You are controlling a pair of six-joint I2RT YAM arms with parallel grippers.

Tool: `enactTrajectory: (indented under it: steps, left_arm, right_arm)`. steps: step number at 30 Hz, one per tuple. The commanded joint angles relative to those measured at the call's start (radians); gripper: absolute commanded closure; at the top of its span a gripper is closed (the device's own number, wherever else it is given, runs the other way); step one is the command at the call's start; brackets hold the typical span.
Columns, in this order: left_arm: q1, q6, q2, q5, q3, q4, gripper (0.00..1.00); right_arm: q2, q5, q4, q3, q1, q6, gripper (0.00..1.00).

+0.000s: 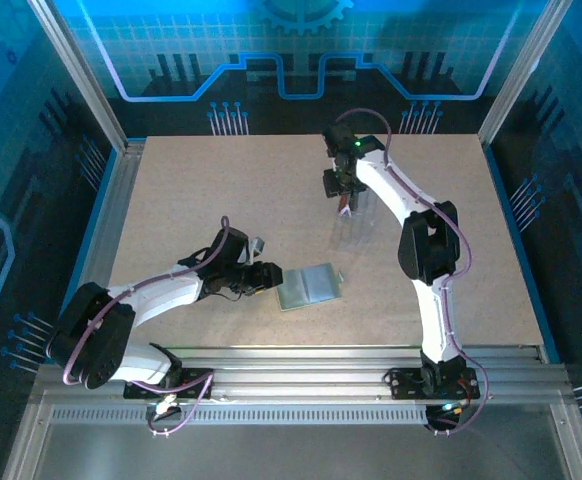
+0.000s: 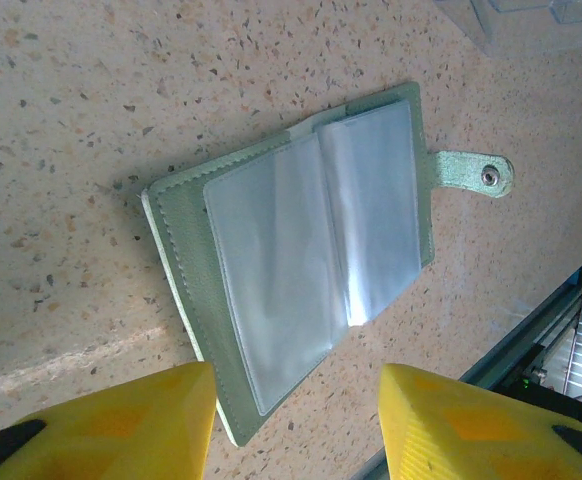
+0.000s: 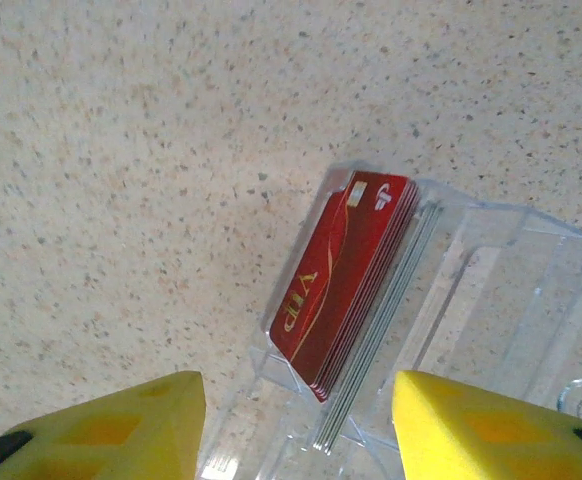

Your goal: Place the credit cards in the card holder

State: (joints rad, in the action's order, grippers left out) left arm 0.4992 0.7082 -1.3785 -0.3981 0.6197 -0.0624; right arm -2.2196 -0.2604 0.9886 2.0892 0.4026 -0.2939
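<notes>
Red credit cards [image 3: 346, 280] stacked on edge, pale green card holder [image 2: 301, 260] lying open

I have the left arm [image 1: 161, 295] folded low and reaching right toward the middle. Its left claw [image 1: 269, 278] points sideways with the yellow fingers [image 2: 121, 425] parted (a clear gap between them, nothing pinched). My right arm [image 1: 426, 250] stretches forward with the elbow bent, the right claw [image 1: 346, 203] angled down, its fingers [image 3: 491, 425] also apart and gripping nothing.
</notes>
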Motion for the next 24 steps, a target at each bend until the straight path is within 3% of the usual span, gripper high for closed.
enactTrajectory:
  steps: [1, 11, 24]
  left_arm:
    - [-0.005, 0.014, 0.011, -0.021, -0.008, 0.004, 0.52]
    - [-0.006, 0.01, 0.021, -0.022, -0.016, 0.008, 0.53]
    - [-0.005, 0.005, 0.052, -0.01, -0.032, -0.002, 0.53]
  right_arm:
    - [-0.058, 0.005, 0.135, 0.054, -0.022, -0.105, 0.46]
    - [-0.096, -0.009, 0.144, 0.046, -0.021, -0.191, 0.47]
    - [-0.141, 0.071, 0.101, 0.058, -0.044, -0.225, 0.49]
